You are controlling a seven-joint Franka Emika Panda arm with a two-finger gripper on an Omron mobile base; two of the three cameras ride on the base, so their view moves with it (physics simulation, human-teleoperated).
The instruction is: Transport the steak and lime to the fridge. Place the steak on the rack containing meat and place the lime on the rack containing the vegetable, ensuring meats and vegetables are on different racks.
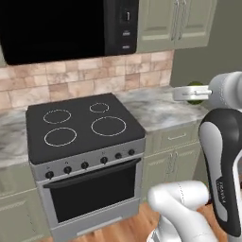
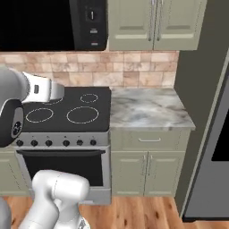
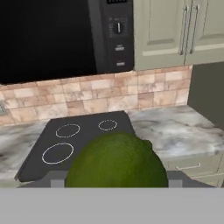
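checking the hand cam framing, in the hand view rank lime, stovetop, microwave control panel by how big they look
1. lime, which looks largest only because it sits right at the camera, between the gripper fingers
2. stovetop; its near edge is hidden behind the lime, so the gap is unsure
3. microwave control panel, smallest

From my hand view, the round dark-green lime [image 3: 116, 161] sits between my fingertips and its bottom is cut off. In my left base view, it is mostly covered by the white gripper [image 1: 191, 93]. In my right base view, the tall dark-grey fridge [image 2: 214, 134] runs off the right edge.
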